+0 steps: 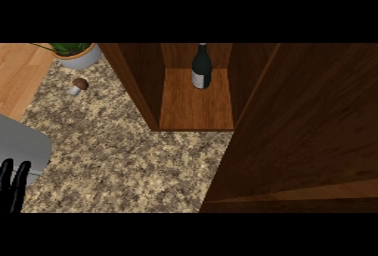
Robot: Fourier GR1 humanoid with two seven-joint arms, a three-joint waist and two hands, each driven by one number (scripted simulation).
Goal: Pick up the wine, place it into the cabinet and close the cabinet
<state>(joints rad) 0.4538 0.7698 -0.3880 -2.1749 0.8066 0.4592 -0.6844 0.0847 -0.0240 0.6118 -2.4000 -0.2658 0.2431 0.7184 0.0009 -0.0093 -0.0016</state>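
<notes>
A dark wine bottle (201,67) with a pale label stands upright inside the wooden cabinet (196,107), toward the back of its shelf. The cabinet's door (303,130) is swung out and fills the right side of the view. My left hand (15,185) shows at the lower left edge, fingers straight and pointing up, holding nothing. My right hand does not show; the door covers that side.
A mushroom (78,85) lies on the speckled counter (118,155) left of the cabinet. A potted plant (77,54) stands at the back left. A grey forearm (18,142) comes in at the left edge. A wooden floor strip (18,75) runs along the far left.
</notes>
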